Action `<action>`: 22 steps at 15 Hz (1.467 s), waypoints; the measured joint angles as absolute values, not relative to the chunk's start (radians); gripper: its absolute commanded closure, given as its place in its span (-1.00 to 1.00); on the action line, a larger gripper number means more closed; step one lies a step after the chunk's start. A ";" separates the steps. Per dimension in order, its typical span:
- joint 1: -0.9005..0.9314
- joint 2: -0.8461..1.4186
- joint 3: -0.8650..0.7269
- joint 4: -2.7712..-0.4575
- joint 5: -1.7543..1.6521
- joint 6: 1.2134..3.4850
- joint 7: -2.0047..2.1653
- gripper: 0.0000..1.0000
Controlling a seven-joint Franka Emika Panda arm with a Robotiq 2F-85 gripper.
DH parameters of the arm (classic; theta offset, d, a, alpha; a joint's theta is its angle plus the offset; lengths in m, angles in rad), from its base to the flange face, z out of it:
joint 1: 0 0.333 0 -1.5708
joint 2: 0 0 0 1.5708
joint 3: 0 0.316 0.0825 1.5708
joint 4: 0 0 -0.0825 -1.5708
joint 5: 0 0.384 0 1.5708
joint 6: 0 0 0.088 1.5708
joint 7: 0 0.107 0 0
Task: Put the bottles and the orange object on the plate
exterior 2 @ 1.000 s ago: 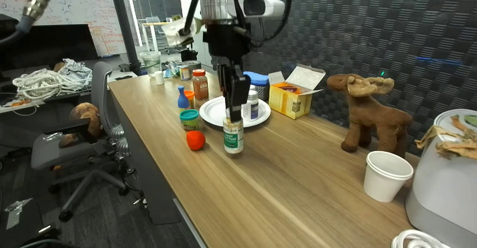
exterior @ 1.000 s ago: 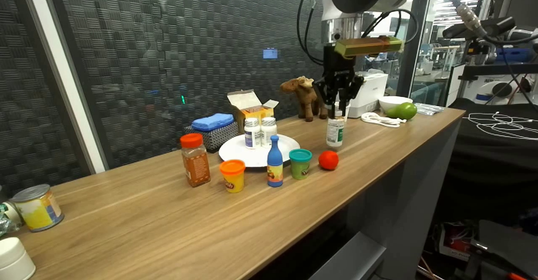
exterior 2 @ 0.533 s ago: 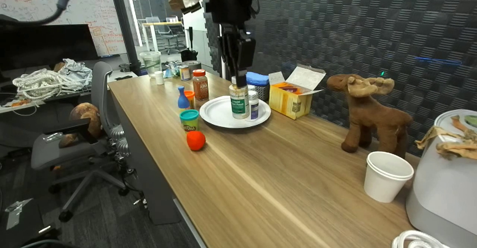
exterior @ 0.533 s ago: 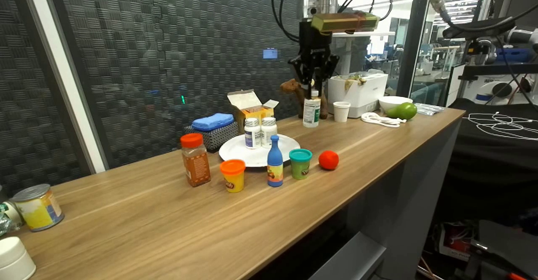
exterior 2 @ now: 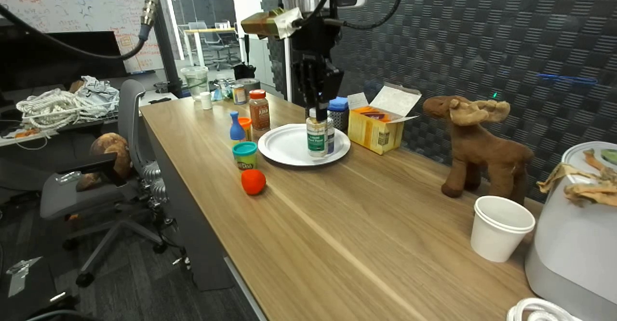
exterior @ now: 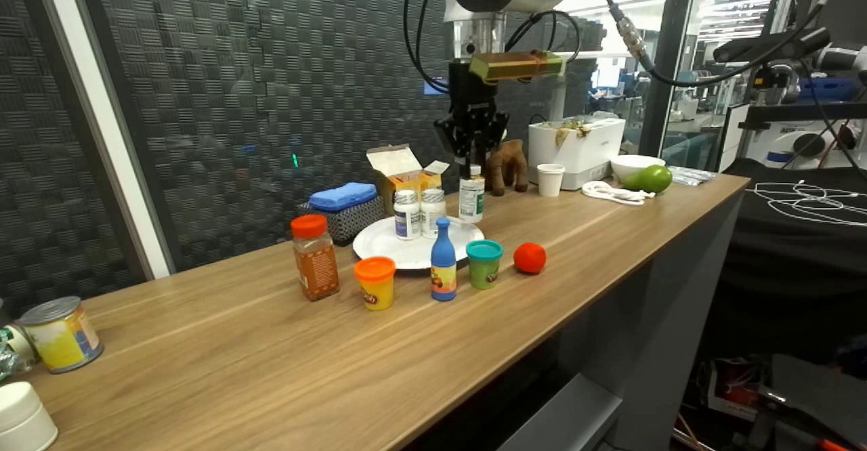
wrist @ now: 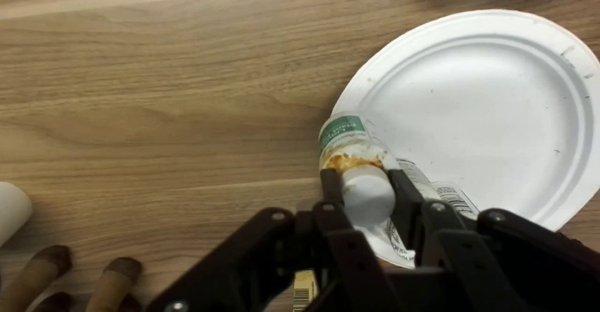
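The nearly closed claw (wrist: pixel 364 183), gripping a white green-labelled plastic bottle (wrist: pixel 350 144) by its top, has brought it to the edge of the flat round white plate (wrist: pixel 487 103), so its placing seems near.

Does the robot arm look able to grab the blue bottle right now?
Probably not yet: the end effector is closed on the green-labelled bottle, though nothing seems to cover the blue bottle.
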State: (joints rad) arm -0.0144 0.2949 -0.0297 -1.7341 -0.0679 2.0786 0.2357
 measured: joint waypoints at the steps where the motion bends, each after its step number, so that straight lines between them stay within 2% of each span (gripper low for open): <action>1: -0.014 0.311 -0.029 -1.718 -0.059 2.078 0.223 0.76; 16: -0.005 0.409 -0.004 -1.644 -0.055 2.059 0.091 0.73; 17: -0.001 0.414 -0.004 -1.640 -0.067 2.059 0.085 -0.11; 19: 0.006 0.419 -0.004 -1.632 -0.077 2.055 0.067 -0.24; 22: 0.014 0.422 -0.004 -1.632 -0.077 2.054 0.041 -0.71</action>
State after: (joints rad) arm 0.0145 0.4218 -0.0038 -1.6317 -0.0771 2.0542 0.0412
